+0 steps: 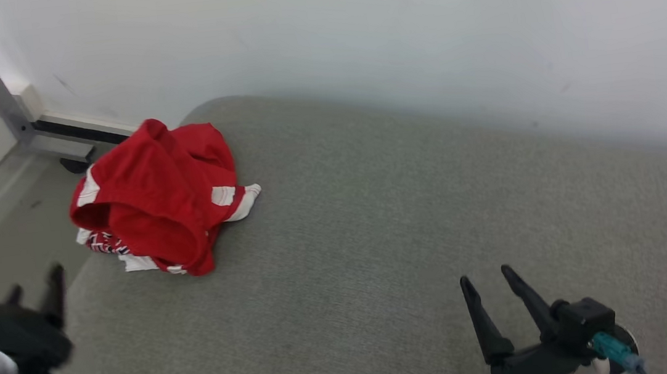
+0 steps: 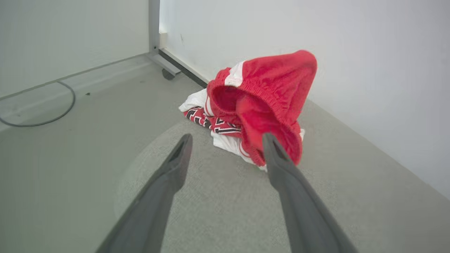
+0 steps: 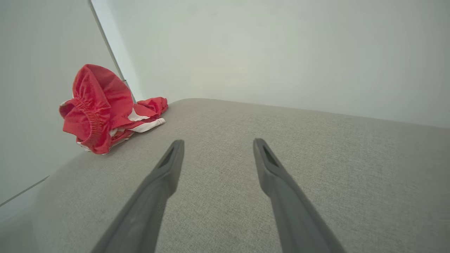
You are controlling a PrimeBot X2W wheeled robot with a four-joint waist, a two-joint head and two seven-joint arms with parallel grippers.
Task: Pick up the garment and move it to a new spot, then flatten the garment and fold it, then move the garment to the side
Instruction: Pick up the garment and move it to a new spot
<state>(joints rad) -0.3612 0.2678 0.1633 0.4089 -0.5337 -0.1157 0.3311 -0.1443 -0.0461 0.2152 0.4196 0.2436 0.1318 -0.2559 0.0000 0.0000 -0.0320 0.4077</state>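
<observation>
On the grey cushion the red garment lies crumpled at ten o'clock by the edge, so the left claw, open and empty just short of it, should pinch the raised waistband deeply, while the right claw hangs open at five o'clock.

1. One crumpled red-and-white garment.
2. Two grippers: left gripper, right gripper.
3. Two dark fingers on each, four altogether.
4. One grey padded counter.
5. One floor cable.
</observation>
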